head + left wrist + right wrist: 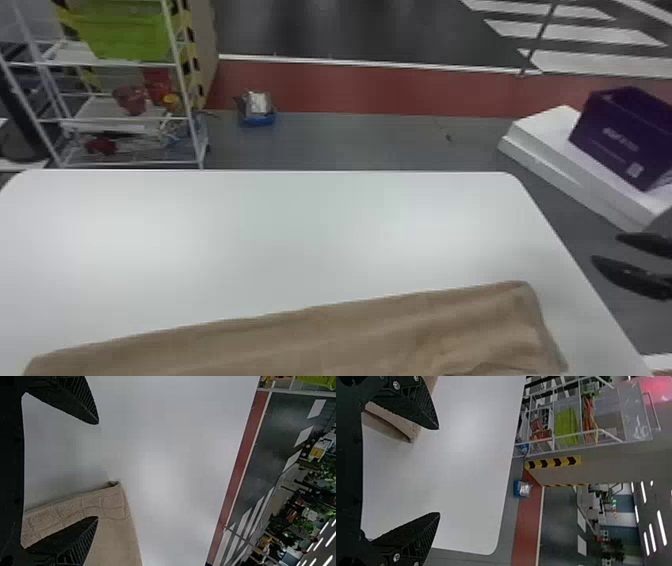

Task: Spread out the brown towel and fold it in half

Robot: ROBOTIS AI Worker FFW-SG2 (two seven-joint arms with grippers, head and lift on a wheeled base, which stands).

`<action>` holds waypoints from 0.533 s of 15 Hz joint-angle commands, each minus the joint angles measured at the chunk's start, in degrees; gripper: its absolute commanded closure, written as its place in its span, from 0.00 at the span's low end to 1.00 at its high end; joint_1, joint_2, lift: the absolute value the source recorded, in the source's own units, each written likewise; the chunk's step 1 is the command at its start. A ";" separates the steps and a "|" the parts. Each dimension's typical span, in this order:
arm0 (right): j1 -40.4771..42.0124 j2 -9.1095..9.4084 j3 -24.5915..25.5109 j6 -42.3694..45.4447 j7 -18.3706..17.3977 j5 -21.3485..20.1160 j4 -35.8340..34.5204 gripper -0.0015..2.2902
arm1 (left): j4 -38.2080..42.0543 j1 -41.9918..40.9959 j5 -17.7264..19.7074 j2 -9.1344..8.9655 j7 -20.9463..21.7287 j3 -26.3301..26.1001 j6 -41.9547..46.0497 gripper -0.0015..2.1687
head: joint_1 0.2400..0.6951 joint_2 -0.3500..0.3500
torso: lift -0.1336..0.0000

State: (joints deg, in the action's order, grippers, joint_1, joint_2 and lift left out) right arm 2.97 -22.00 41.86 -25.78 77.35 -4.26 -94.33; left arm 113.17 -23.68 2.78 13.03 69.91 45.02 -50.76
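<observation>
Brown towel (320, 340) cut off by head view's bottom edge; right gripper (605, 247), purple box (617, 135) cut by right edge; shelf rack (183, 80) cut by top edge, its lower items (131, 100) blurred; left wrist view: left gripper's (97, 470) finger (75, 539) hides part of towel, background clutter (301, 528) too small to tell

A brown towel (320, 340), its edge showing a faint grid near the black left gripper (98, 471), contrasts with a white table (300, 240) to the left of the black right gripper (606, 248). Beyond the right gripper are a deep-purple box (612, 140) and white slabs (555, 145); farther off to its left, a white-edged red floor band (375, 87), a lime-green bin (130, 35) and a tan panel (206, 65) striped yellow and black.
</observation>
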 commanded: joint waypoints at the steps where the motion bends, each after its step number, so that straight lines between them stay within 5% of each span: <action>1: 0.37 0.29 -0.47 3.14 0.97 -1.63 -5.52 0.06 | 0.03 0.13 0.74 -0.20 -0.04 0.59 -0.01 0.01 | 1.00 0.38 | 0.07; 8: 9.34 -0.24 -8.38 20.19 0.97 -16.66 -19.67 0.08 | -0.06 -0.05 0.91 -0.99 -0.04 1.30 -0.01 0.01 | 1.00 0.53 | 0.07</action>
State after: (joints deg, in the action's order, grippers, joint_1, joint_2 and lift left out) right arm 9.65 -21.88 34.69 -8.48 77.96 -18.08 -110.97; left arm 113.12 -23.71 3.69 12.14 69.87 46.23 -50.76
